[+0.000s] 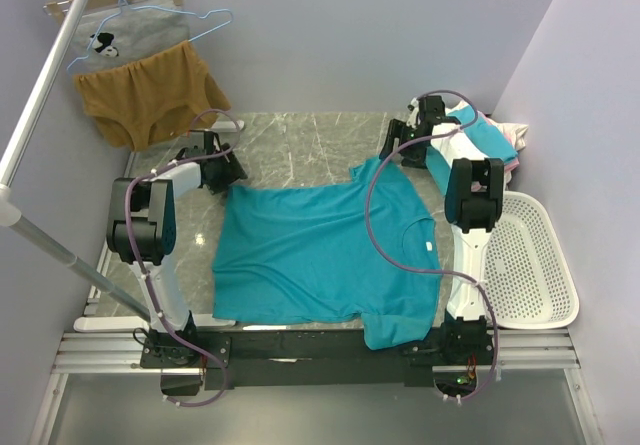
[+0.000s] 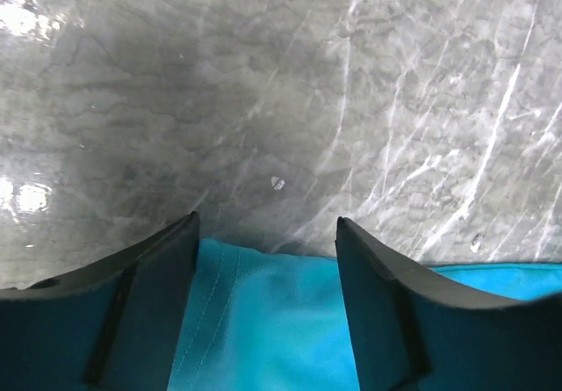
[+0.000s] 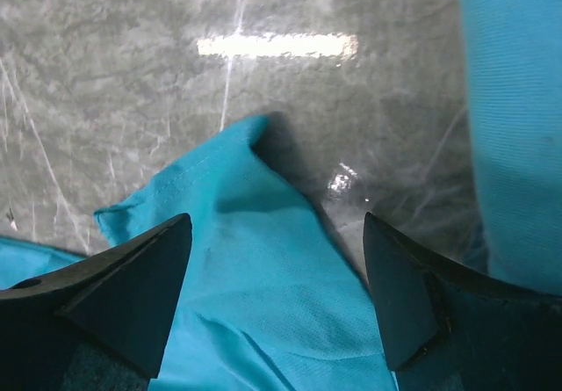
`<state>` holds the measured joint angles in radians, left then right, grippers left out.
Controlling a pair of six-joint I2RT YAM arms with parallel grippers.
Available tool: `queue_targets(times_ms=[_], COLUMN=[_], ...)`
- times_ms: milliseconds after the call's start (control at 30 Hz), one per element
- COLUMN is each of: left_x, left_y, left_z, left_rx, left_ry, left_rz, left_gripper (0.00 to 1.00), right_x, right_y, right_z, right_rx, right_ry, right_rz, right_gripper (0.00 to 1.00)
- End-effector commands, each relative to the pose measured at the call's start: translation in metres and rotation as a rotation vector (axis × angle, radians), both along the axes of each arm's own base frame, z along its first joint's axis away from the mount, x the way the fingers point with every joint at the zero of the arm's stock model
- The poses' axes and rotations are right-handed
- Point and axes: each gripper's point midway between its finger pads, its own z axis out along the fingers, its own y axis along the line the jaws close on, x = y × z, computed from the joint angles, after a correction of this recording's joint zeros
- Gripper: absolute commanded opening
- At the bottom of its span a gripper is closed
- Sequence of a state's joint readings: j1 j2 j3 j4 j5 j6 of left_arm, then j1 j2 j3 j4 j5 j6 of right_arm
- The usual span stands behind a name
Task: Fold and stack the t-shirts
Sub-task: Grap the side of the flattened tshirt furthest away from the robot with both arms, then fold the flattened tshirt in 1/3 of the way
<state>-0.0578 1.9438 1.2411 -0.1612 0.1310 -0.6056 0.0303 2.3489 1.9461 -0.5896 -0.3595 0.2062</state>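
Bare table [image 1: 300, 140] lies open beyond the teal shirt [image 1: 320, 245], between left arm [image 1: 150, 225] and right arm [image 1: 472, 205]. Right side: basket [image 1: 530, 265] and shirt stack [image 1: 490, 140] crowd the wall [image 1: 580, 115]. Left side: slanted rail [image 1: 40, 95] and hung garments [image 1: 150, 95] overhang the far corner. Near edge: base frame [image 1: 320, 350] closes the front.

Noted a teal t-shirt [image 1: 310, 245], a grey white-veined table [image 1: 300, 140], a white perforated basket [image 1: 540, 265], a mustard-brown garment [image 1: 150, 95], a grey garment [image 1: 135, 40] printed black-and-white.
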Motion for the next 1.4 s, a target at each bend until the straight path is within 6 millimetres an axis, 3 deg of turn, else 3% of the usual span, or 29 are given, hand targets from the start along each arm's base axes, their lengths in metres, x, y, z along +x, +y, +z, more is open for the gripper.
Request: queue_targets(times_ms=[0, 67, 200, 300, 333, 433, 600, 700, 833, 967, 1000, 1133, 1233, 1367], left_x=[-0.017, -0.018, -0.019, -0.018, -0.016, -0.01, 0.003, 0.025, 0.054, 0.081, 0.083, 0.088, 0.085, 0.087], left_y=[-0.01, -0.009, -0.008, -0.009, -0.01, -0.013, -0.017, -0.013, 0.003, 0.008, 0.022, 0.045, 0.049, 0.039], left_z=[-0.017, -0.02, -0.022, -0.027, -0.029, -0.034, -0.025, -0.004, 0.014, 0.036, 0.031, 0.03, 0.021, 0.017], left_rx=[-0.029, -0.025, -0.017, -0.02, -0.024, -0.037, -0.047, -0.044, -0.008, -0.024, -0.017, 0.018, 0.011, -0.04], left_ry=[0.061, 0.069, 0.072, 0.082, 0.085, 0.093, 0.053, -0.002, -0.026, -0.095, -0.076, -0.062, -0.058, -0.08], left_rz=[-0.047, -0.044, -0.047, -0.055, -0.056, -0.072, -0.108, -0.11, -0.107, -0.114, -0.091, -0.053, -0.048, -0.091], left_gripper=[0.68, 0.65, 0.56, 0.37, 0.16, 0.01, 0.01, 0.01, 0.01, 0.01, 0.01, 0.01, 0.01, 0.01], right_x=[-0.006, -0.006, -0.009, -0.004, -0.003, 0.004, 0.022, 0.034, 0.051, 0.062, 0.063, 0.064, 0.062, 0.064], right_y=[0.011, 0.012, 0.015, 0.014, 0.015, 0.02, 0.025, 0.028, 0.027, 0.025, 0.024, 0.019, 0.016, 0.02], right_z=[0.002, 0.002, -0.001, 0.0, 0.002, 0.01, 0.033, 0.055, 0.096, 0.119, 0.12, 0.114, 0.104, 0.101], right_rx=[0.027, 0.032, 0.039, 0.036, 0.042, 0.076, 0.117, 0.138, 0.141, 0.135, 0.134, 0.107, 0.103, 0.122], right_ry=[0.017, 0.019, 0.044, 0.035, 0.027, -0.005, -0.084, -0.155, -0.274, -0.338, -0.342, -0.333, -0.319, -0.324], right_rz=[0.092, 0.106, 0.122, 0.12, 0.121, 0.123, 0.108, 0.098, 0.078, 0.062, 0.063, 0.042, 0.04, 0.055], right_gripper=[0.83, 0.8, 0.56, 0.38, 0.35, 0.28, 0.1, 0.0, 0.0, 0.0, 0.0, 0.0, 0.0, 0.0])
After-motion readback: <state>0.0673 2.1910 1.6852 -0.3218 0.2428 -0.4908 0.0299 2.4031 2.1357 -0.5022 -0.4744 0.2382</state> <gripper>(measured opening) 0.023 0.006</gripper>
